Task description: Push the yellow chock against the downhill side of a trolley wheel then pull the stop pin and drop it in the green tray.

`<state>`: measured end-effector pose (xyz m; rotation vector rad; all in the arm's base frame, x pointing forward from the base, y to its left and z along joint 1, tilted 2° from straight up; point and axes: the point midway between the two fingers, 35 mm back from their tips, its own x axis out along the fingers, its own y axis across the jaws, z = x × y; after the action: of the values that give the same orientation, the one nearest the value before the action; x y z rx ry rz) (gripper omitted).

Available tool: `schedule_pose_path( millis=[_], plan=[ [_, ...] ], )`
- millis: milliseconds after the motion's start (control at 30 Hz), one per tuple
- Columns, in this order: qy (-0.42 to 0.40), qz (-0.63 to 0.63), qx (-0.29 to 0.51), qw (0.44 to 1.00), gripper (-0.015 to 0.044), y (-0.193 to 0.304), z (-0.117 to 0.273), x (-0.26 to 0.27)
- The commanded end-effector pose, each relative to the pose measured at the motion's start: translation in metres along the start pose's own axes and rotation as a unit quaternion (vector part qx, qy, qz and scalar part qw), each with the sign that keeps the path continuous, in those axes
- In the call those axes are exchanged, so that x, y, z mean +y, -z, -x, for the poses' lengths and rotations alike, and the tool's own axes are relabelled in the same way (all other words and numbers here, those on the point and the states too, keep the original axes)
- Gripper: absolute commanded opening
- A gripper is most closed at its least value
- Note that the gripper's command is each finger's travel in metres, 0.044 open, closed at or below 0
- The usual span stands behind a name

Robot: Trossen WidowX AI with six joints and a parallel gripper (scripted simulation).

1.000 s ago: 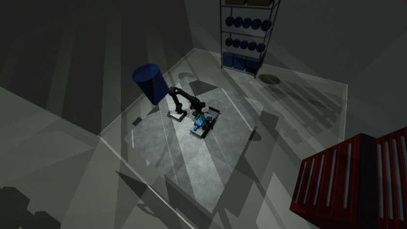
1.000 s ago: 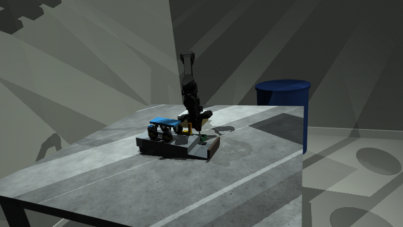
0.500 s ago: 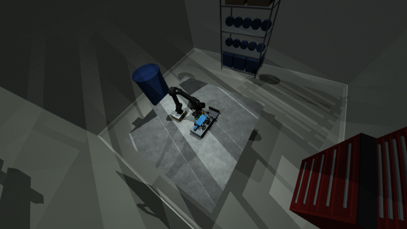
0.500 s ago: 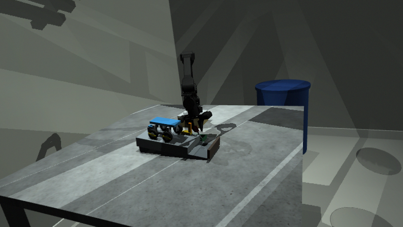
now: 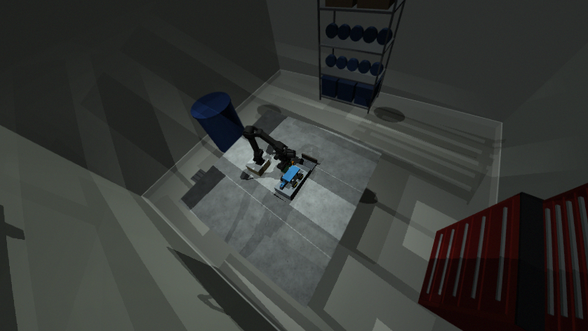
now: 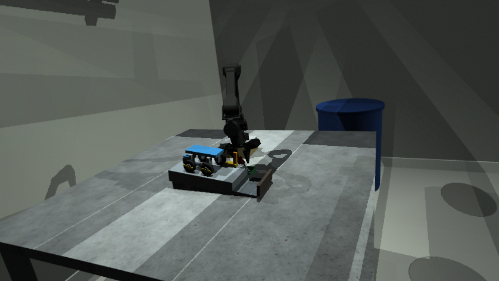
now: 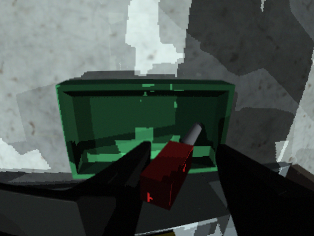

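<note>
Pin free of the hand, landing unproven

The hand [image 6: 247,161] [image 7: 184,149] is standing partly open and holding nothing. The red-headed stop pin [image 6: 241,160] [image 7: 167,172] is lying between the parted fingers, tilted, its shank over the green tray [image 6: 251,170] [image 7: 145,86] and its head towards the near wall. The head could be catching on that wall and tipping the pin outside; a finger closing in or swinging sideways could be knocking it. A low retreat could be brushing the chock [image 5: 292,163] [image 6: 235,158] and unseating it. The exterior view is showing the chock beside a wheel of the trolley [image 5: 291,174] [image 6: 204,150] on the ramp [image 5: 283,192] [image 6: 202,185], contact unconfirmed; the wrist view is leaving the trolley out but showing the pin's tilt.
</note>
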<state>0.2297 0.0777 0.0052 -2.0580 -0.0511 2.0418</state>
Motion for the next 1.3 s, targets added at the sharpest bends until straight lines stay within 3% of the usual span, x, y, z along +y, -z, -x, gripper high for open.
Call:
schedule_pose_path(
  millis=[0,1267],
  plan=[
    [0.002,0.002,0.001,1.000,0.0190,0.000,-0.001,0.003],
    [0.001,0.002,0.000,1.000,0.0190,0.000,-0.012,0.028]
  ],
)
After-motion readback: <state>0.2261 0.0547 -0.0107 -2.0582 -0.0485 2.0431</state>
